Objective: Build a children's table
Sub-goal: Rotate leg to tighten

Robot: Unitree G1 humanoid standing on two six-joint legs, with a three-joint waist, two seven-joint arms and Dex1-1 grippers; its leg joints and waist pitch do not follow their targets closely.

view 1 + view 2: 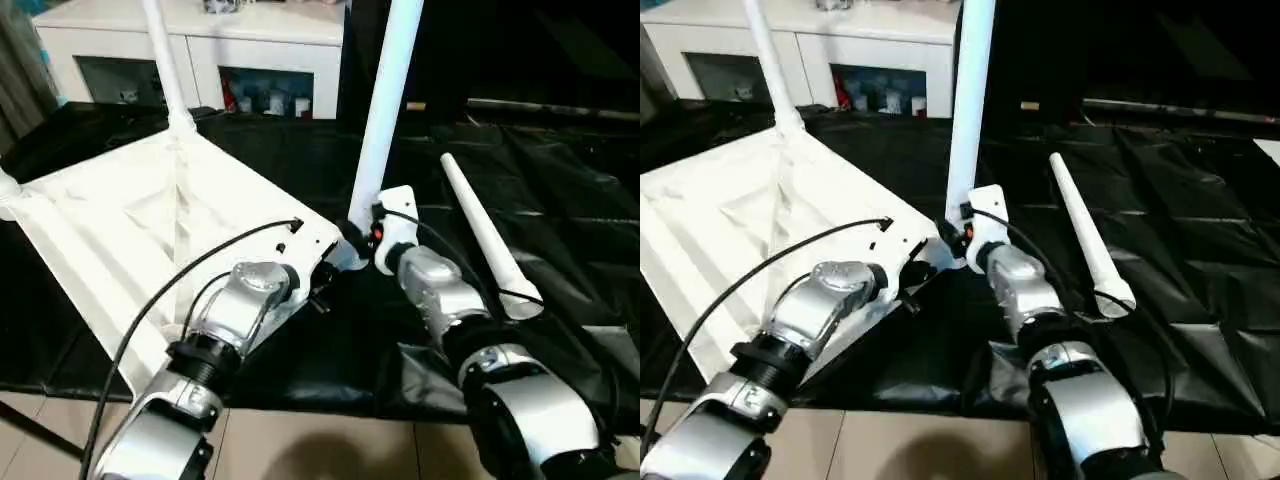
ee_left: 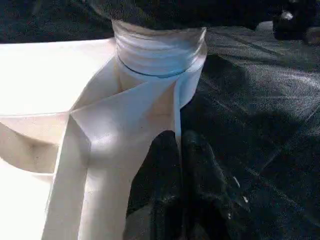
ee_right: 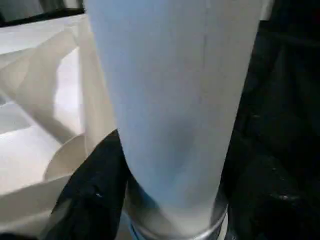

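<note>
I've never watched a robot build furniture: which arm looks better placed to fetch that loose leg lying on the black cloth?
Probably the right. The loose leg lies on the right arm's side, and the right gripper is at the upright leg beside it. The left gripper is shut, at the tabletop corner.

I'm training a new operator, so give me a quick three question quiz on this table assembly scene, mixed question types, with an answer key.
1. True or false: the upturned tabletop rests on the black-draped work table.
2. How many legs are standing in the tabletop?
A. one
B. three
C. four
3. Fill in: the loose leg lies on the robot's ____ side.

Key:
1. True.
2. B: the near leg by the right gripper, the far leg and the one at the left corner.
3. Right.
</note>
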